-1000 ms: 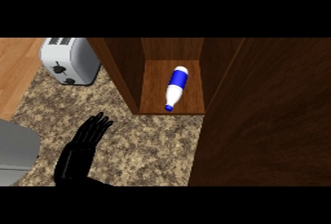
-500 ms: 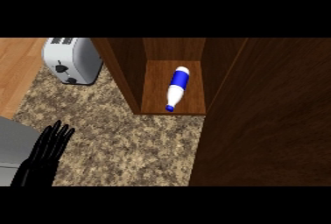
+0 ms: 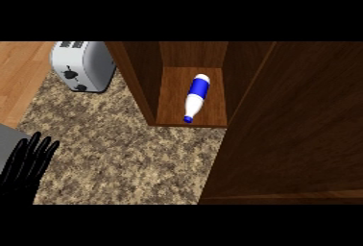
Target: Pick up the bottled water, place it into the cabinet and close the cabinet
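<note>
Bottled water (image 3: 196, 97): lying inside cabinet (image 3: 142, 86), cap near front edge; may roll out on closing. Door (image 3: 297, 125): open. Left robot hand (image 3: 28, 166): released, fingers straight.

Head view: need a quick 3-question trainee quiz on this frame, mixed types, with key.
1. True or false: the bottle stands upright on the counter.
2. Where does the toaster sit relative to the cabinet?
A. to its left
B. inside it
C. on top of it
3. Fill in: the left hand, at the view's lower left, holds ____.

Key
1. False: it lies on its side inside the cabinet, cap toward the opening.
2. A
3. Nothing: its fingers are straight. The cabinet door is open.
</note>
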